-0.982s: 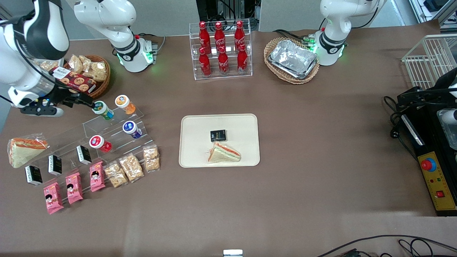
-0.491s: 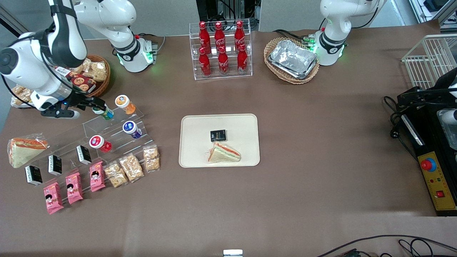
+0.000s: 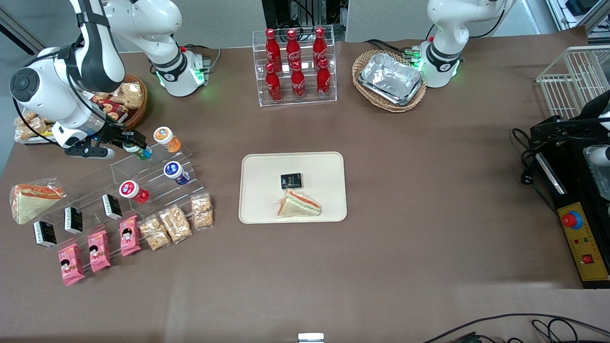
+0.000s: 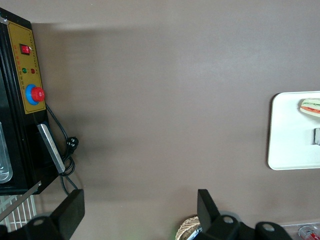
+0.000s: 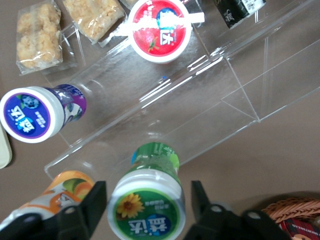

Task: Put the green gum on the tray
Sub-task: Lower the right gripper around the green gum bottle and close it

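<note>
The pincer (image 3: 129, 143) sits in the upper left of the front view, over the top step of the clear acrylic stand (image 3: 143, 176). Its two fingers (image 5: 82, 212) are spread apart on either side of the green gum (image 5: 149, 197), not visibly pressing it. The green gum (image 3: 139, 150) stands on that step just beside the orange-capped bottle (image 3: 167, 138). The tray (image 3: 329, 164) lies mid-frame on the bench (image 3: 429, 200), well apart, holding a sandwich (image 3: 299, 205) and a black packet (image 3: 291, 181).
</note>
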